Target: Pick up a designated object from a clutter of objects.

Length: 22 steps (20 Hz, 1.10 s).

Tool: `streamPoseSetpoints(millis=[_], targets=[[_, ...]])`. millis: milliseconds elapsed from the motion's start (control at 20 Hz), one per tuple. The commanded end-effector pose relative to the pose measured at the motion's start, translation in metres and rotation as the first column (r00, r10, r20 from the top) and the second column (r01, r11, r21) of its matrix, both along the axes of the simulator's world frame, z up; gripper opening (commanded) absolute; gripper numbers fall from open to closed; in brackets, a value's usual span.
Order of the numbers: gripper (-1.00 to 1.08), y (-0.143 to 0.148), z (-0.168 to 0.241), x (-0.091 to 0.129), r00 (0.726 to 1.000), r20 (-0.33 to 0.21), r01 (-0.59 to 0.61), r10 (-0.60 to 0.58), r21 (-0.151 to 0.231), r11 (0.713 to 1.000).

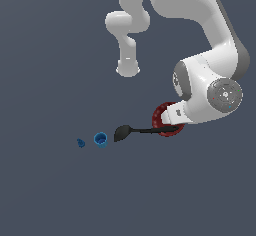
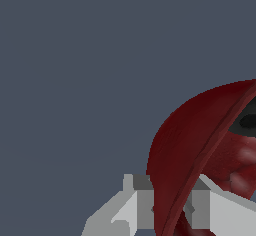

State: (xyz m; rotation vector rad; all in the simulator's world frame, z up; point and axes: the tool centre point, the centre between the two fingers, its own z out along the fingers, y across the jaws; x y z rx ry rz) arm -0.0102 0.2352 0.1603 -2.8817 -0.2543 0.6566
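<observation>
The gripper (image 2: 170, 212) has its jaws closed on the rim of the dark red bowl (image 2: 190, 145), one finger (image 2: 142, 205) outside the wall and the other inside. In the exterior view the bowl sits under the arm's wrist, mostly hidden by it. The black spatula (image 1: 142, 130) has its handle end at the bowl. Beyond its blade are the small blue cup (image 1: 100, 139) and the tiny blue piece (image 1: 81, 143), well away from every counter edge

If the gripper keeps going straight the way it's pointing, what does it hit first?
Most likely the dark red bowl: in the wrist view its rim already sits between the gripper fingers, one either side of the wall. Past that, depth is unclear.
</observation>
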Motion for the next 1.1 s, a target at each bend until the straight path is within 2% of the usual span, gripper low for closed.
streamPoseSetpoints(millis=[0, 250, 500, 750, 1050], targets=[[-1.00, 0.001, 0.024, 0.010, 0.996, 0.090, -0.023, 0.022, 0.016, 1.000], [-1.00, 0.001, 0.070, 0.022, 0.962, 0.267, -0.073, 0.059, 0.040, 0.997], [-1.00, 0.000, 0.115, 0.026, 0.901, 0.424, -0.121, 0.087, 0.054, 0.991], [-1.00, -0.002, 0.157, 0.022, 0.820, 0.562, -0.168, 0.105, 0.060, 0.984], [-1.00, -0.007, 0.203, 0.010, 0.703, 0.702, -0.220, 0.116, 0.059, 0.974]])
